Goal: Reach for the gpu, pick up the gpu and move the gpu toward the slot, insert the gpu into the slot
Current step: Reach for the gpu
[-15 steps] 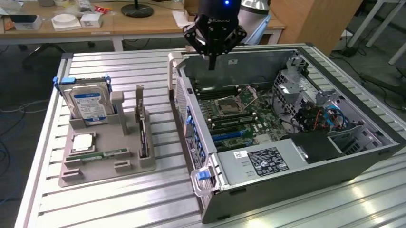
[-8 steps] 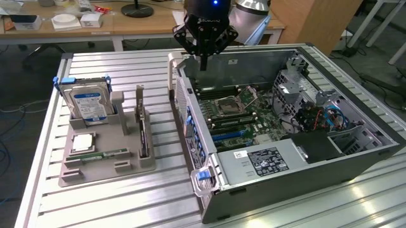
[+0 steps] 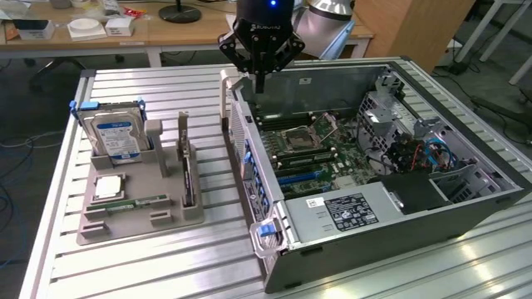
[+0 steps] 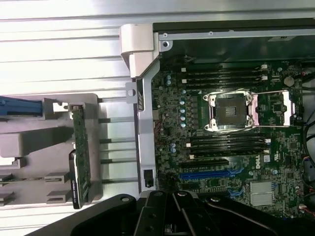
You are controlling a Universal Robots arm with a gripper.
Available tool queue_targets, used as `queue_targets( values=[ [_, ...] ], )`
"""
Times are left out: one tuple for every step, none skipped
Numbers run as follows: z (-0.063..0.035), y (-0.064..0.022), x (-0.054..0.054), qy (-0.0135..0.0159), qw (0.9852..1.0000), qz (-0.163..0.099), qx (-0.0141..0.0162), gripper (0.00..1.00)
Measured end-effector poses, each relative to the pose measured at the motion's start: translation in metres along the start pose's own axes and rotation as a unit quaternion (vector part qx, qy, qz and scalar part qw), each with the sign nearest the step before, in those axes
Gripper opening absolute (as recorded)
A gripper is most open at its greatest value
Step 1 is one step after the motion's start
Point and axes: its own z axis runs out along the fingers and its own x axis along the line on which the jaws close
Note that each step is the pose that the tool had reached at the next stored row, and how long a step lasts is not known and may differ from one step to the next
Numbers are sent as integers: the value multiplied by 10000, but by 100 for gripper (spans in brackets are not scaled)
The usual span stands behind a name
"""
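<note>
The gpu (image 3: 188,179) stands on edge in a grey holder (image 3: 137,215) at the exterior view's left, apart from the case. In the wrist view the gpu (image 4: 80,152) is seen edge-on, green board with a dark part on one face. My gripper (image 3: 259,86) hangs above the back corner of the open computer case, fingers together and nothing between them. Its dark body (image 4: 172,216) fills the edge of the wrist view. The slot (image 3: 301,178) is a long blue connector on the green motherboard; the slot (image 4: 209,174) lies beside the memory banks.
A silver hard drive (image 3: 116,138) with a blue-white label stands in the same holder. The silver processor socket (image 4: 231,110) sits mid-board. The case wall (image 3: 249,162) and its drive cages (image 3: 399,134) ring the motherboard. A slatted metal table (image 3: 166,268) carries everything.
</note>
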Motion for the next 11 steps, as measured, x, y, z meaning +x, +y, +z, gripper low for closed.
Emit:
queue_targets(
  values=[
    [0, -1, 8, 0, 10000, 0, 0, 10],
    [-1, -1, 16, 0, 10000, 0, 0, 10],
    [-1, -2, 25, 0, 10000, -1, 0, 10],
    [-1, -3, 35, 0, 10000, -1, 0, 10],
    [-2, -3, 45, 0, 10000, -1, 0, 10],
    [-2, -4, 55, 0, 10000, 0, 0, 10],
    [-2, -5, 66, 0, 10000, -1, 0, 10],
    [-2, -6, 76, 0, 10000, -1, 0, 10],
    [-3, -7, 86, 0, 10000, -1, 0, 10],
    [-3, -7, 95, 0, 10000, 0, 0, 10],
    [-3, -8, 104, 0, 10000, -1, 0, 10]
  ],
)
